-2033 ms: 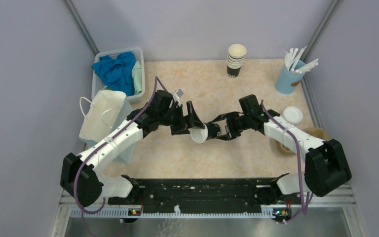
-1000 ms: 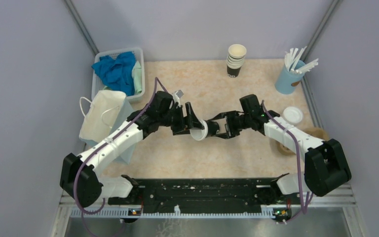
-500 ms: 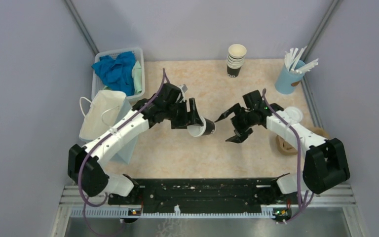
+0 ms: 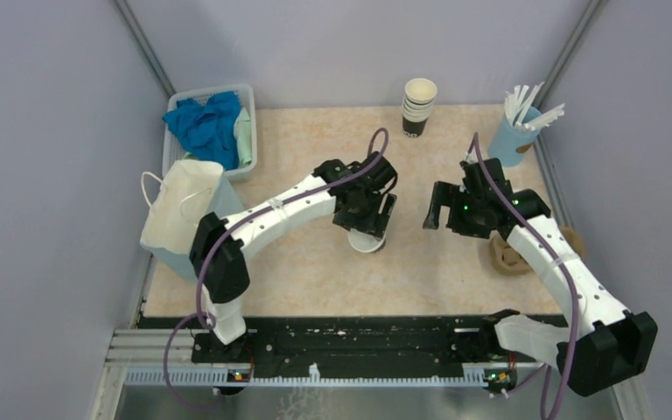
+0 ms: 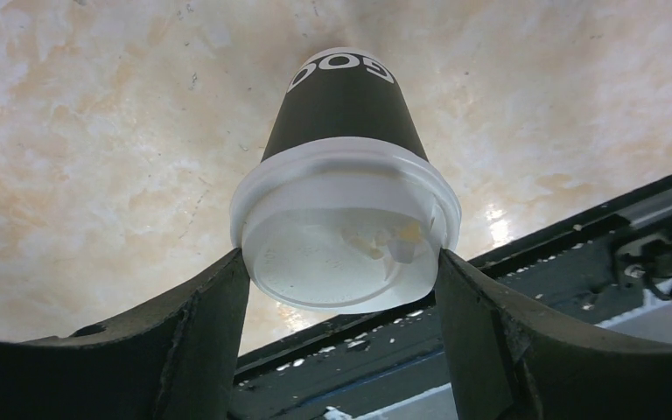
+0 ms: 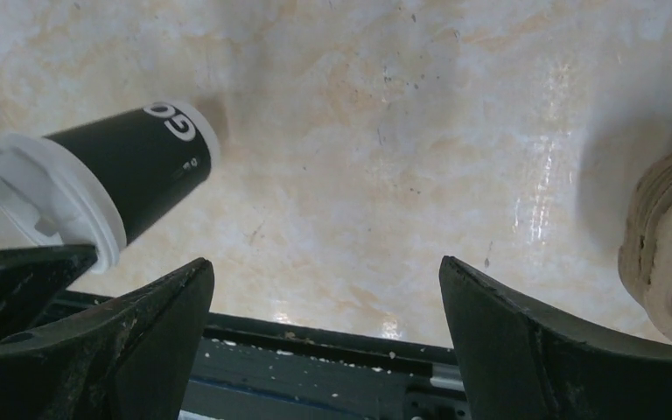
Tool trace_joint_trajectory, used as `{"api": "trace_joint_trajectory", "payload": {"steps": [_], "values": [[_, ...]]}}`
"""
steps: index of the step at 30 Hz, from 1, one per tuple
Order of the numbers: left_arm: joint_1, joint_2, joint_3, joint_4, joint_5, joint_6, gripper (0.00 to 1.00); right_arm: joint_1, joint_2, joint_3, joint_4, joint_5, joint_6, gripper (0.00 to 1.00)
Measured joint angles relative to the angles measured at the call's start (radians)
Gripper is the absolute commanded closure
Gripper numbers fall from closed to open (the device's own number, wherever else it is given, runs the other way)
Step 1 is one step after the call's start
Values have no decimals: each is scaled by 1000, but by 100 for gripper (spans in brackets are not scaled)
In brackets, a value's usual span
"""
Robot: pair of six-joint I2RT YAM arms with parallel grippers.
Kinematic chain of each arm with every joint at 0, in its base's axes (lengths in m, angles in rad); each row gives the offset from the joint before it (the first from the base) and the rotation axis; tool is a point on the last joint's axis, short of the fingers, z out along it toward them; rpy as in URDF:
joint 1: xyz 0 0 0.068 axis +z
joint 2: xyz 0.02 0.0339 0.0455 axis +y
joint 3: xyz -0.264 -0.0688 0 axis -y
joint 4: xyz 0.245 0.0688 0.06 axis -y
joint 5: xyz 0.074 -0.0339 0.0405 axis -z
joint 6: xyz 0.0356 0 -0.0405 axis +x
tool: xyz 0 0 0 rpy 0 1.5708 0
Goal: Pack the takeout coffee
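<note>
The takeout coffee (image 5: 341, 114) is a black cup with a white sip lid (image 5: 332, 241). My left gripper (image 5: 341, 267) is shut on it, one finger on each side of the lid rim. In the top view the left gripper (image 4: 367, 229) holds the cup (image 4: 368, 242) lid up over the middle of the table. Whether the base touches the table I cannot tell. My right gripper (image 4: 453, 219) stands to the cup's right, wide open. In the right wrist view nothing lies between its fingers (image 6: 140, 306), and the cup (image 6: 131, 171) is off to the left.
A white paper bag (image 4: 179, 206) stands at the left edge, with a basket of blue cloths (image 4: 210, 122) behind it. A stack of lidless cups (image 4: 418, 105) and a blue cup of white sticks (image 4: 516, 131) are at the back. A stack of brown cardboard cup trays lies by the right arm.
The right gripper has let go of the cup, opened wide and pulled back to the right. The left arm has carried the cup rightward and turned it lid up.
</note>
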Motion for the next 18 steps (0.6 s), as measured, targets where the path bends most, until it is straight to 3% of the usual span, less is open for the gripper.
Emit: {"api": "trace_joint_trajectory", "payload": {"steps": [8, 13, 18], "values": [[-55, 154, 159, -126, -55, 79, 12, 0, -68, -95, -63, -10, -60, 1], [-61, 171, 175, -148, -54, 114, 3, 0, -109, -97, -76, -26, -72, 1], [-61, 181, 229, -164, -54, 133, 2, 0, -130, -97, -83, -49, -86, 1]]}}
